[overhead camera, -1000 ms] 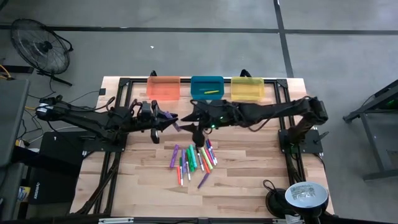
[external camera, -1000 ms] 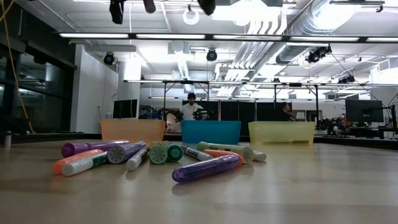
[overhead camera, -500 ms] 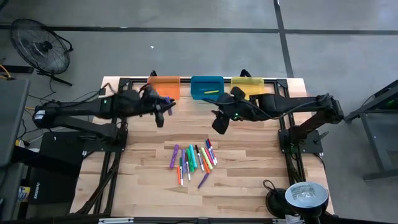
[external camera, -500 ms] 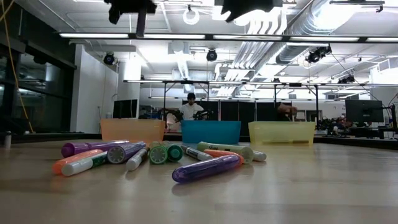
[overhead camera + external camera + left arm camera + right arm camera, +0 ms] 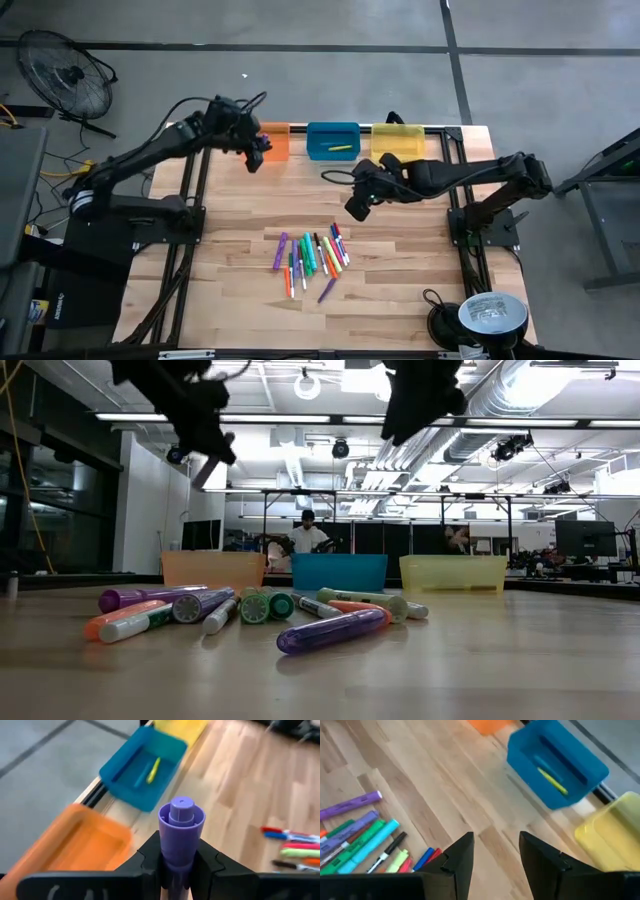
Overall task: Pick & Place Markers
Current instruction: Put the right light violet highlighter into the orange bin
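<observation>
Left gripper [image 5: 255,152] raised above the table, just beside the orange bin [image 5: 270,140] on its outer left side; fingers [image 5: 150,852] clamped on a purple marker [image 5: 180,827], which stands up between them with its stepped end protruding past the tips

Orange bin at the table's far edge, blue bin [image 5: 333,139] next to it, yellow bin [image 5: 398,142] beyond that. Blue bin holds a yellow marker [image 5: 341,148] lying flat

Right gripper [image 5: 356,206] in the air, nearer than the blue bin and between that bin and the marker pile; its fingers [image 5: 461,856] stand apart with bare wood showing between them, nothing held

Remaining markers [image 5: 313,258] lie loose in a cluster on the wooden table [image 5: 400,280], well apart from the orange bin, toward the near side; purple, green, orange, blue among them
</observation>
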Tool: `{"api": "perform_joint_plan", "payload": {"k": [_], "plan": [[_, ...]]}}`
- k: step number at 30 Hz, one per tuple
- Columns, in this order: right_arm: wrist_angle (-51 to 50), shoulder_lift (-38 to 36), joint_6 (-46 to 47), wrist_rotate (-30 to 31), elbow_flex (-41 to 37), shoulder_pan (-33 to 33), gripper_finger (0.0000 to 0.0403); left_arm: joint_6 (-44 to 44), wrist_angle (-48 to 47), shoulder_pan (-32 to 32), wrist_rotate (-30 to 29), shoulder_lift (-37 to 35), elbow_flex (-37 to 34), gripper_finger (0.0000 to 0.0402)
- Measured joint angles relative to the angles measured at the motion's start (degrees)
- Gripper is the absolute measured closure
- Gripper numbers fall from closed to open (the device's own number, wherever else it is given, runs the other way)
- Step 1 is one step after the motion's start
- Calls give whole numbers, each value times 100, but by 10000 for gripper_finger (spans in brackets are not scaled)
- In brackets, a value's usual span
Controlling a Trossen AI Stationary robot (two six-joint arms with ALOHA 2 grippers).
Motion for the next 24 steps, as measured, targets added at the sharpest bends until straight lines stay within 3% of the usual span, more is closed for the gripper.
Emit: {"api": "perform_joint_plan", "payload": {"k": [10,20,24], "plan": [[126,2,686,-549,-611,4,258,1472,-169,904,218,1400,114,347],[294,2,989,-620,-870,4,257,3152,-1014,862,-1380,2590,1342,347],[402,2,989,-539,-872,4,257,3617,-1428,862,-1635,3050,1678,347]]}}
